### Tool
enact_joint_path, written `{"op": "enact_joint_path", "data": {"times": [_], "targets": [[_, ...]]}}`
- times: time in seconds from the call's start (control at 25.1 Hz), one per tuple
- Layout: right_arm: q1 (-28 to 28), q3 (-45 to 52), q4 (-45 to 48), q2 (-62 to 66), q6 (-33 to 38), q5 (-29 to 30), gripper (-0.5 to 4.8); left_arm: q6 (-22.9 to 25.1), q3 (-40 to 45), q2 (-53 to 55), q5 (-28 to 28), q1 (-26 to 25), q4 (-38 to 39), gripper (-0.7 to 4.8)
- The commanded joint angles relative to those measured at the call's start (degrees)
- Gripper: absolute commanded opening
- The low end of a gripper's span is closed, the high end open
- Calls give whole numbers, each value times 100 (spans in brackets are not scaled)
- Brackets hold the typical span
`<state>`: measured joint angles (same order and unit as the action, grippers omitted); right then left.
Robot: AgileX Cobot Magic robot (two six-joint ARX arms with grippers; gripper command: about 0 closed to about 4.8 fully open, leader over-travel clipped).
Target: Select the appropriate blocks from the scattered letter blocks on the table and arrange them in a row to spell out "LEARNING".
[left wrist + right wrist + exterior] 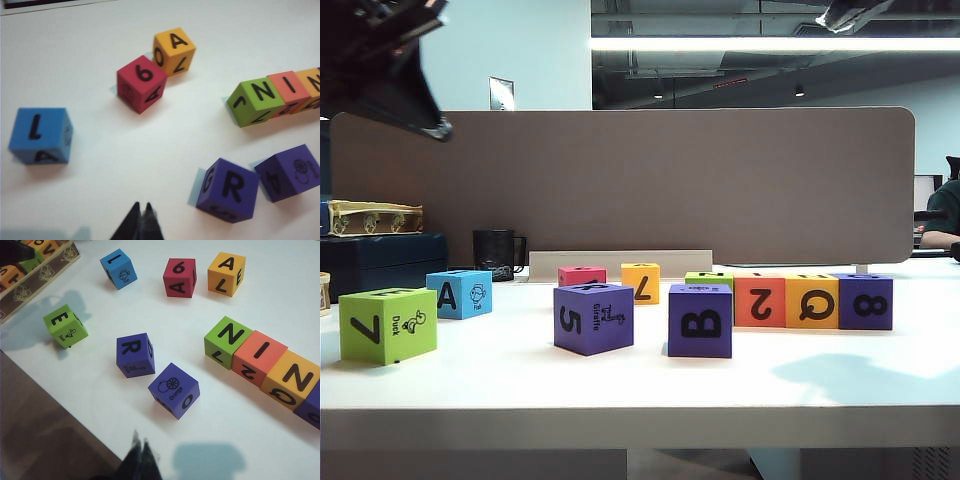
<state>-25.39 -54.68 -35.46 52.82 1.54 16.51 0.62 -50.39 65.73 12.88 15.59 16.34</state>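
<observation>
White table, matte, thick front edge. Grey-brown partition behind; black mug and dark box at far left; ceiling strip light across upper right. Letter blocks scattered mid-frame; row of four at right, showing N, I, N on top. Left gripper clenched, empty, above bare table near purple R block. Right gripper clenched, empty, over table edge.

A grey-brown partition panel stands under a bright ceiling light strip.
</observation>
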Motion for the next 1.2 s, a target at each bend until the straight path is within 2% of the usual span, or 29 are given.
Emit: {"op": "enact_joint_path", "data": {"times": [0.04, 0.32, 0.48, 0.64, 1.04, 1.08, 1.12, 1.16, 1.2], "targets": [[-4, -55, -15, -13, -31, 15, -2, 52, -275, 308, 28, 146, -81, -6], [-4, -55, -160, -13, -31, 13, -2, 133, -605, 986, 192, 409, -107, -6], [-2, -57, -164, -13, -31, -4, -2, 409, -614, 1152, 151, 715, -243, -6], [-2, -57, -168, -11, -31, -2, -2, 404, -667, 1381, 125, 1036, -315, -5], [-2, -57, -249, -13, -31, 4, -2, 391, -1829, 2186, 111, 1191, 859, -4], [-2, -57, -251, -13, -31, 7, -2, 391, -1886, 2229, 131, 1191, 962, 3], [-2, -57, -249, -13, -31, 7, -2, 391, -1937, 2293, 129, 1191, 1078, 54], [-2, -57, -247, -11, -31, 7, -2, 396, -1952, 2352, 131, 1196, 1143, 133], [-2, -57, -247, -11, -31, 4, -2, 400, -1958, 2402, 131, 1200, 1147, 165]]}}
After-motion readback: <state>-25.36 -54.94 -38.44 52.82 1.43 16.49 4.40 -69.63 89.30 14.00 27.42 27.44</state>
